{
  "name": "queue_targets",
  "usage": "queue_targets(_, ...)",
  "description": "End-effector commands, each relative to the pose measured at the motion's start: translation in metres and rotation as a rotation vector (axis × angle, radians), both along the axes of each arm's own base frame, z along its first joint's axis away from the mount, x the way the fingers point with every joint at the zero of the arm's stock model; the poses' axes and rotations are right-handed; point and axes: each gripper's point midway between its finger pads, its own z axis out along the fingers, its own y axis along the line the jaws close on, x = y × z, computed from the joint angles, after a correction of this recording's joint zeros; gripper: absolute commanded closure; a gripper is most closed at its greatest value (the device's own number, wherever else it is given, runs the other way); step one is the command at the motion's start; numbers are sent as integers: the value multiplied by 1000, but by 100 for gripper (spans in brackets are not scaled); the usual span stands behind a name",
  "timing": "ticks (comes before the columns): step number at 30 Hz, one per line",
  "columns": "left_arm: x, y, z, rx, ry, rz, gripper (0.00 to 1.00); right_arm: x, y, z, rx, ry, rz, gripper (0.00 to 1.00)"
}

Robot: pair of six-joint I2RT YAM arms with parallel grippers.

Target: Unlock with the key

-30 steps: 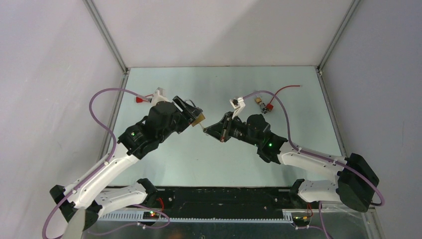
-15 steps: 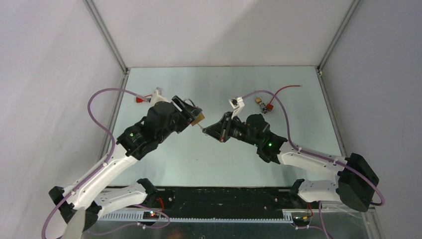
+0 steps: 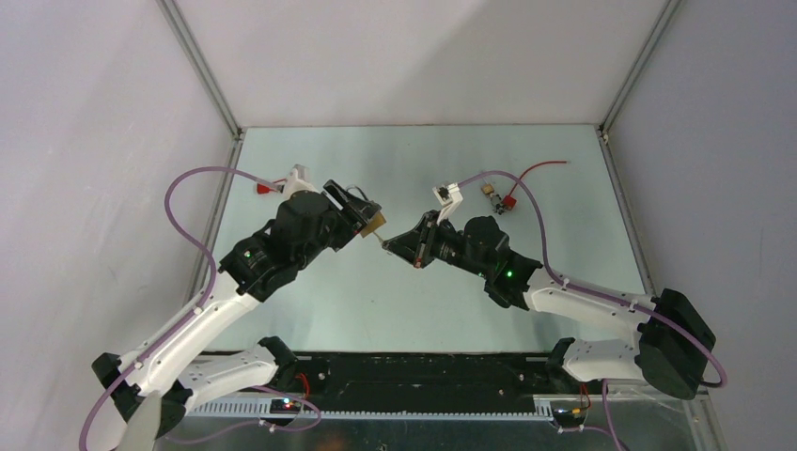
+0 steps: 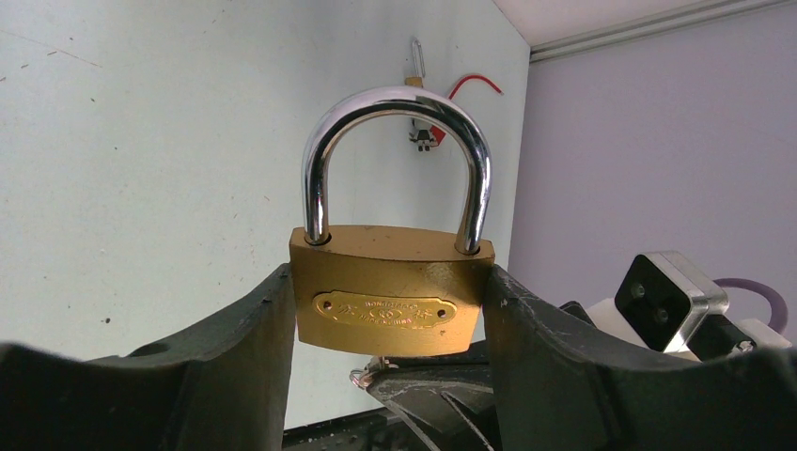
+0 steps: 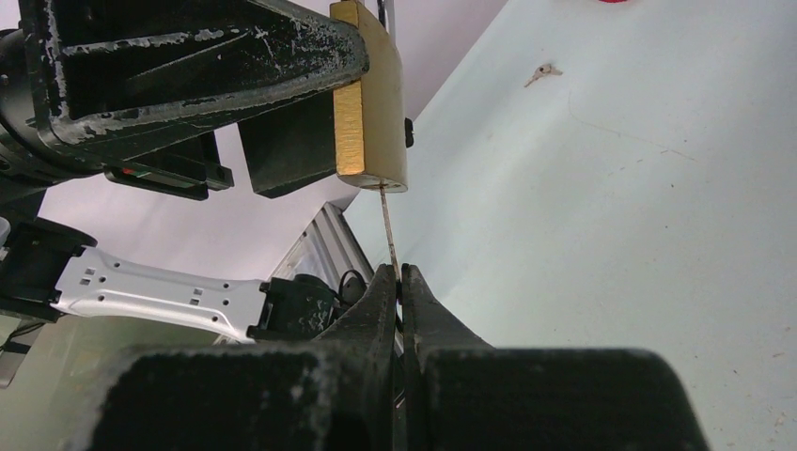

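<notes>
My left gripper [image 3: 368,220] is shut on a brass padlock [image 4: 390,287] with a closed silver shackle [image 4: 395,160], held above the table; the padlock also shows in the top view [image 3: 374,224] and in the right wrist view [image 5: 371,99]. My right gripper [image 3: 393,244] is shut on the thin silvery key [image 5: 387,230]. The key's blade points left and its tip touches the underside of the padlock body. In the left wrist view the key [image 4: 376,368] shows just under the padlock.
A small brass padlock with a red tag and red wire [image 3: 503,197] lies at the back right of the table. Another red tag [image 3: 264,187] lies at the back left. A small metal piece [image 5: 542,71] lies on the table surface.
Both arms have barely moved; the key tip stays at the padlock's underside.
</notes>
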Motion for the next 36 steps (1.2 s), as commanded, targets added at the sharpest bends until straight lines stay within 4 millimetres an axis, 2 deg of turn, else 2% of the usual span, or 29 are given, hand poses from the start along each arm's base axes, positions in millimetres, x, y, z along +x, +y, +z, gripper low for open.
queue_targets(1, 7, -5, 48, -121, -132, 2, 100, 7, 1, 40, 84, -74, -34, 100)
queue_targets(36, 10, -5, 33, -89, -106, 11, 100, 11, -7, 50, 94, -109, -71, 100)
